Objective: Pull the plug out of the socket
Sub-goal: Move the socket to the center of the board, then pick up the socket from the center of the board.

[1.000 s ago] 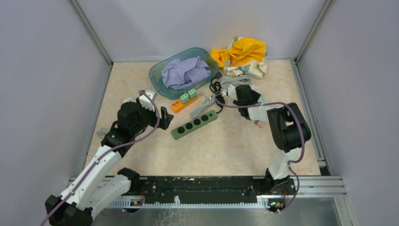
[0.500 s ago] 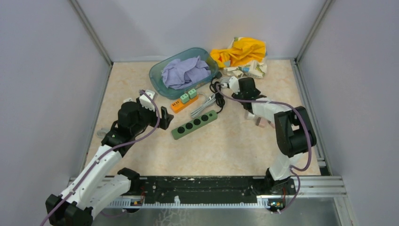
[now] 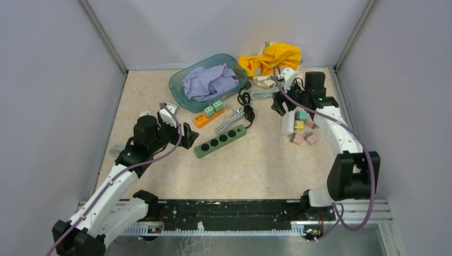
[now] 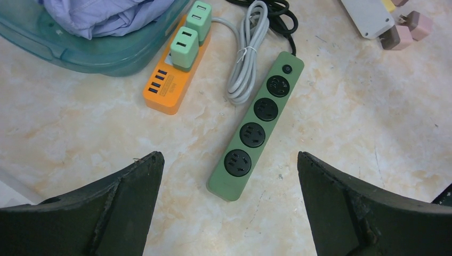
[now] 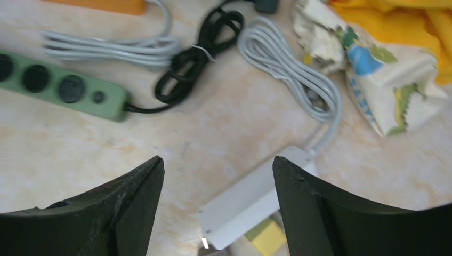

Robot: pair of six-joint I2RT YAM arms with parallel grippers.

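Sockets: three strips on the beige tabletop (image 3: 256, 165).

1. Green strip (image 4: 256, 120): centre, lying diagonally, all four outlets empty.
2. Orange strip (image 4: 169, 82): just left of the green one and beside the teal basin (image 3: 178, 89), which holds lilac cloth (image 3: 210, 80). Two mint-green plugs (image 4: 184, 48) are seated upright in it.
3. White strip (image 3: 287, 125): right side. A teal block (image 3: 301, 115) and a yellow block (image 3: 299, 125) sit against its right edge; whether they are seated in it cannot be told. Pink blocks (image 3: 311, 138) lie loose just beside it.

Left tool (image 3: 186, 133): wide, nothing between the fingers, poised near the green strip's near end.
Right tool (image 3: 278, 105): fingers apart, holding nothing, above the white strip's far end, near a grey cord coil (image 5: 298, 69).

Yellow cloth (image 3: 277, 56): far edge.
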